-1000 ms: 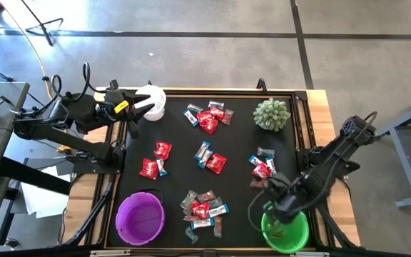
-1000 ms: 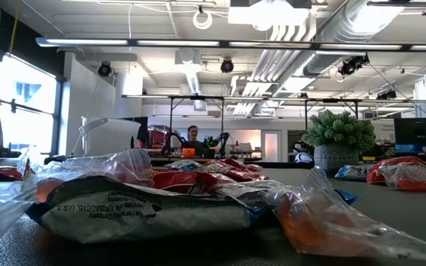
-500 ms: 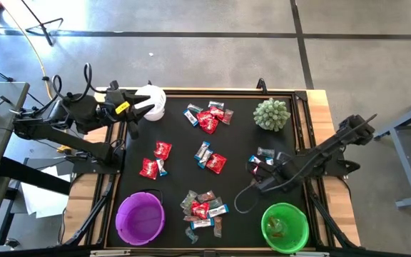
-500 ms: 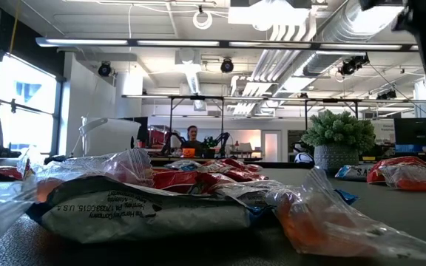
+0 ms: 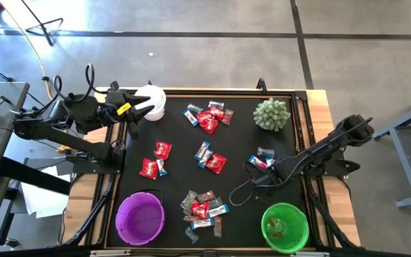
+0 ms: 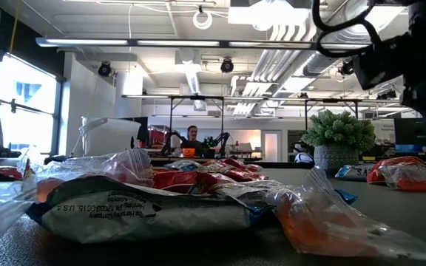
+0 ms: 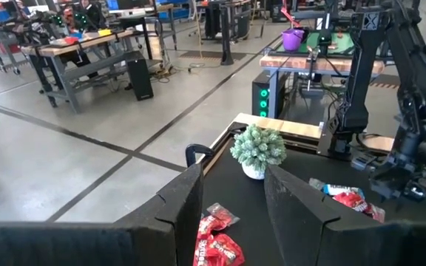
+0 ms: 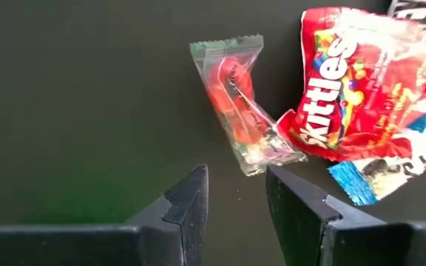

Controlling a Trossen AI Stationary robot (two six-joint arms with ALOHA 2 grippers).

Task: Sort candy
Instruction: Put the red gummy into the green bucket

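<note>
The candy lies in loose clusters across the black desk: one heap near the far edge, a pair of red packets toward the left side, a small group at the centre, a heap near the front edge, and a group at the right side beside the right arm. In the right wrist view, a clear wrapper holding a red sweet lies just beyond the right gripper, touching a red Skittles packet; blue-and-white wrappers show under that packet's edge.

The right gripper is low over the desk at the near edge of the right-hand group. Its fingers stand partly open with bare desk between them, holding nothing. A loose dark cable loops from that arm onto the desk, between the gripper and the front heap.

A green bowl sits at the front right corner with a little inside; a purple bowl sits at the front left corner. A white bowl occupies the far left corner, and the left gripper hovers above it, its fingers apart and empty. A spiky pale green plant stands at the far right corner, well apart from both grippers.

From desk height, crumpled wrappers fill the foreground and block most of the desk behind them.
</note>
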